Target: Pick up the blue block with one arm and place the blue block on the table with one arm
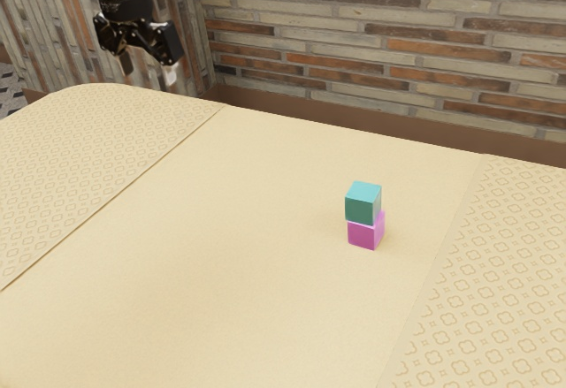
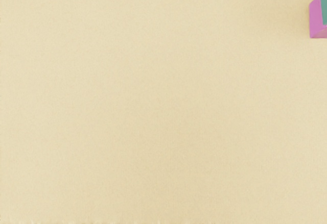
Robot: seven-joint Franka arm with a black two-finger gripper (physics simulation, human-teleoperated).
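At the exterior view's far left, the gripper [image 1: 149, 69] hangs above the worktop [image 1: 212, 273], its jaws apart with nothing between them. Patterned cloth covers the worktop's left and right parts, with a plain stretch between. Behind runs a brick wall [image 1: 371, 43]. On the plain stretch, right of the middle and well apart from the jaws, the blue block [image 1: 363, 205] sits upon the pink block [image 1: 364, 233].

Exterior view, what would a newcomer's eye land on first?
The bright stack stands out: a teal-blue cubic block on top of a magenta cubic block, right of centre on the pale yellow table. Next comes the open black two-finger pincer, raised at the exterior view's upper left, well away from them.
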